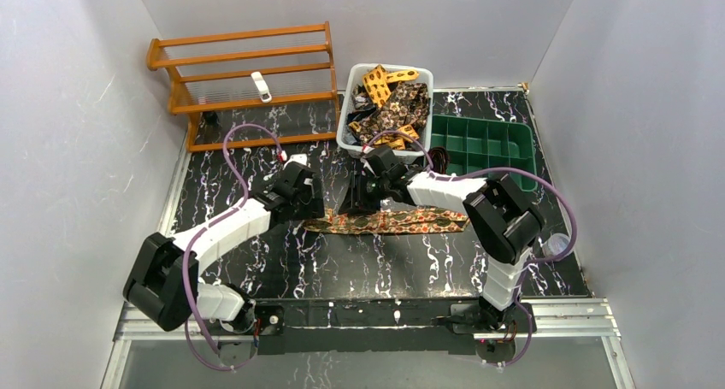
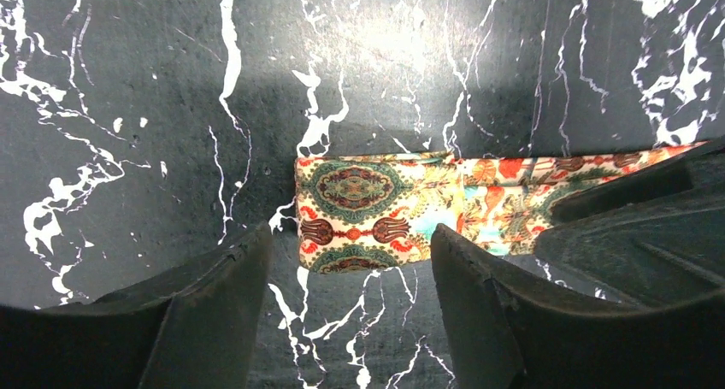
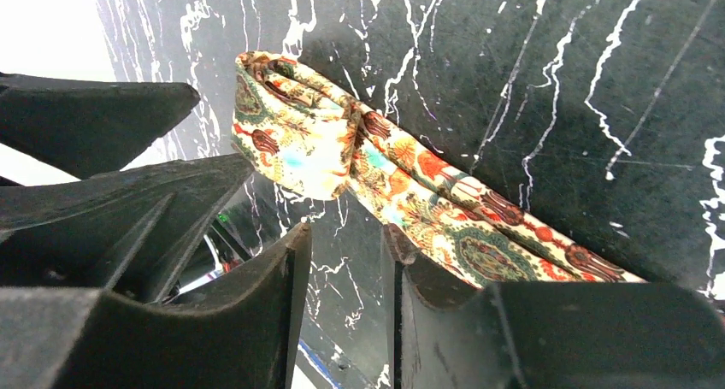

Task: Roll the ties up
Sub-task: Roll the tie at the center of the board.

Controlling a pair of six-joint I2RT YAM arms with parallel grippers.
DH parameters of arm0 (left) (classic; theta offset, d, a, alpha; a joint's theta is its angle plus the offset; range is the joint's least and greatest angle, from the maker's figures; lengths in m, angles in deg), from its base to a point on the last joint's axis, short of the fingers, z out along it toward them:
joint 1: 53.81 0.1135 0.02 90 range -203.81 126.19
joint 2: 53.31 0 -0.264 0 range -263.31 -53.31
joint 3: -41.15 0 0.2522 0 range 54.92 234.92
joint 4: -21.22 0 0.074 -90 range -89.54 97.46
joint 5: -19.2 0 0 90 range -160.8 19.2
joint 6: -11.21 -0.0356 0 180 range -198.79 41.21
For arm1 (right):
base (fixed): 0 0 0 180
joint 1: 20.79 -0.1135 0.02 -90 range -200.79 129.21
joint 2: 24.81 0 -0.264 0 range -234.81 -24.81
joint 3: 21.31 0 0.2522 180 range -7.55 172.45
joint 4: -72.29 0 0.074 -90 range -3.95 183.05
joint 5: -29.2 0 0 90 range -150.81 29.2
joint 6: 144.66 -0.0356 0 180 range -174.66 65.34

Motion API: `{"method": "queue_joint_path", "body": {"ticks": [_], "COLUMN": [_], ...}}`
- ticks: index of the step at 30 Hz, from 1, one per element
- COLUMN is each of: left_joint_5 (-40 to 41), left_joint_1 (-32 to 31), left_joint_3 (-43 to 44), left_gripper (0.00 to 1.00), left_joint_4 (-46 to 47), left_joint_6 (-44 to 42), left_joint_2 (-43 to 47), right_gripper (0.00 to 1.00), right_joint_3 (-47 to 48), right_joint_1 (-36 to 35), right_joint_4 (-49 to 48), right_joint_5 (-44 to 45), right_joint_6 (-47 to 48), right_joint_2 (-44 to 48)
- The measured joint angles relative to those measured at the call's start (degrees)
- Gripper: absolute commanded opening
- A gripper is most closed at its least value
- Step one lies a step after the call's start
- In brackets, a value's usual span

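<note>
At the far left of the top view, the left arm's elbow is folded low near the tabletop's (image 1: 256, 269) near edge. Its forearm runs up and to the right, to the left gripper (image 1: 305, 209). That gripper points down over the left end of the tie (image 1: 385, 222). In the left wrist view the gripper (image 2: 350, 232) has its fingers (image 2: 218, 303) spread wide with nothing between them. The tie's (image 2: 376, 218) folded, squared-off end lies flat on the black marbled surface, just beyond the fingertips and about centred on the gap.

From there the tie stretches to the right as a straight band. The right gripper (image 1: 357, 204) hangs over it a short way along, close beside the left one. In the right wrist view the right gripper (image 3: 344, 232) shows only a narrow gap between its fingers (image 3: 274, 321), and that gap holds nothing. The tie (image 3: 402, 184) runs diagonally past the outer side of one finger. Whether the finger touches the cloth cannot be told.

The right arm rises from its base at the near right and bends sharply at a raised elbow. Its forearm reaches leftward across the tie's right half.

Behind the grippers stands a white bin (image 1: 344, 126) heaped with more ties (image 1: 395, 107), with a green tray (image 1: 531, 154) to its right.
</note>
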Motion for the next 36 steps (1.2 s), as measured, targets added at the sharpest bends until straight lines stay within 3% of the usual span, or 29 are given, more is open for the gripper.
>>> {"method": "queue_joint_path", "body": {"ticks": [5,13,29,36], "left_joint_5": [-2.3,-13.6,-28.8,-32.0], "left_joint_1": [3.2,15.9,21.4,22.1], "left_joint_3": [0.0,-2.1,-12.9,-14.1], "left_gripper": [0.75,0.76,0.77,0.75], "left_joint_4": [0.3,3.5,14.8,19.6], "left_joint_6": [0.7,2.5,7.2,7.7], "left_joint_2": [2.5,3.8,0.9,0.0], "right_gripper": [0.52,0.52,0.33,0.33], "right_joint_3": [2.4,6.1,6.4,6.4], "right_joint_1": [-0.6,-1.4,-2.1,-2.5], "right_joint_4": [-0.3,-1.9,-4.3,-4.5], "right_joint_5": [-1.3,-3.0,-6.7,-7.6], "right_joint_6": [-0.8,-3.3,-4.6,-5.4], "right_joint_2": [-2.0,-7.9,-10.6,-10.6]}}
